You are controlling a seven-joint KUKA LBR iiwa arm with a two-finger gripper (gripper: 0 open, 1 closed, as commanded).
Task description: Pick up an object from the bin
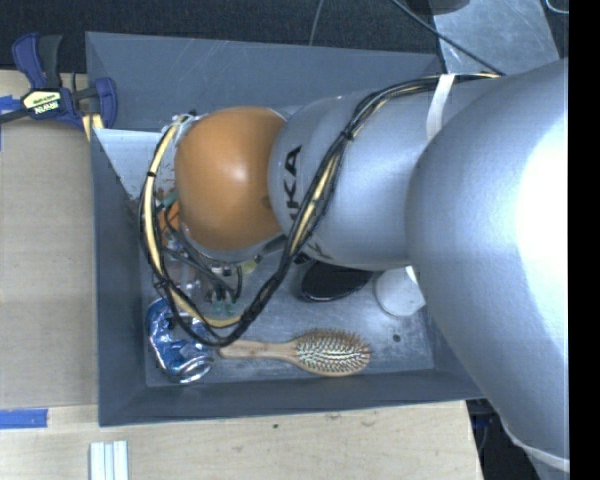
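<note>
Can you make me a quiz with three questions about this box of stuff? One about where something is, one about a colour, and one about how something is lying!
1. Where in the bin is the wooden hairbrush?
A. along the wall nearest the picture's bottom
B. in the far left corner
C. outside the bin

2. What colour is the crumpled drink can beside the brush's handle end?
A. red
B. blue and silver
C. green

3. How does the hairbrush lie?
A. standing on its handle
B. flat, bristles up
C. flat, bristles down

Answers:
1 A: it stretches along the bottom wall.
2 B: it shines blue with silvery creases.
3 B: the rows of bristles face the camera.
</note>
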